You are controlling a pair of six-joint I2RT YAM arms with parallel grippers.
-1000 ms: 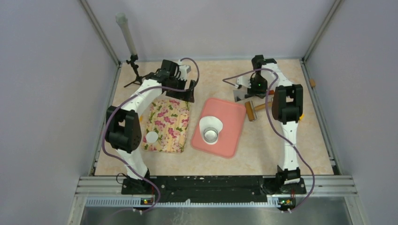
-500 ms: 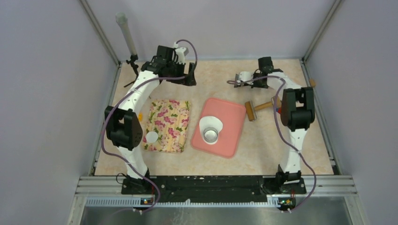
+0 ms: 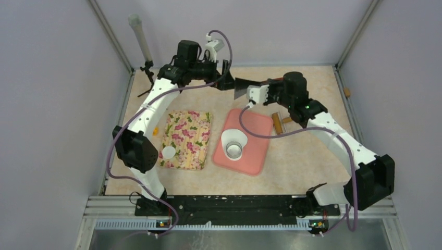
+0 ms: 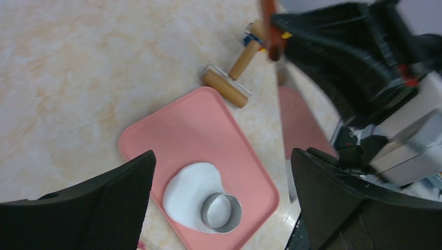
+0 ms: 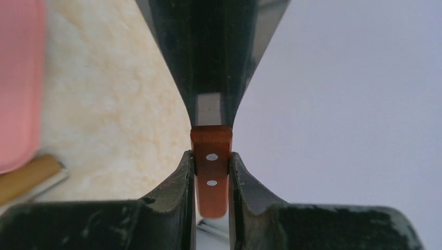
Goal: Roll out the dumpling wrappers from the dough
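**Top external view:** A pink board [image 3: 255, 133] lies in the middle of the surface [image 3: 312, 156]. The dough [image 3: 233, 136], a flattened white sheet, sits on the board's left half. A metal ring cutter [image 3: 235, 150] stands on the near part of the dough. Between the board and the surface's left edge lies a floral cloth [image 3: 186, 136], and one dumpling wrapper [image 3: 169, 152] rests on the cloth's near left corner. A wooden rolling pin [image 3: 278, 124] lies just off the board's far right corner. Both arms reach in over the far half of the surface. The left gripper [image 3: 226, 78] hangs wide apart and holds nothing. Just beside it, the right gripper [image 3: 254, 94] holds a scraper [image 3: 242, 86] with its dark blade pointing toward the left gripper.

**Left wrist view:** The left gripper [image 4: 223, 156] has its fingers [image 4: 104, 208] spread wide, and nothing is between them. Below it are the pink board [image 4: 193, 135], the dough [image 4: 188, 188], the ring cutter [image 4: 221, 212] and the rolling pin [image 4: 226, 87]. The scraper [image 4: 279, 104] appears at the right, with the right gripper [image 4: 354, 57] behind it.

**Right wrist view:** The right gripper [image 5: 211, 159] is clamped narrowly on the scraper [image 5: 213, 57] by its reddish-brown riveted handle. The blade widens away from the fingers [image 5: 177, 192]. At the left, part of the pink board [image 5: 18, 78] shows, and part of the rolling pin [image 5: 26, 179] nearer the camera.
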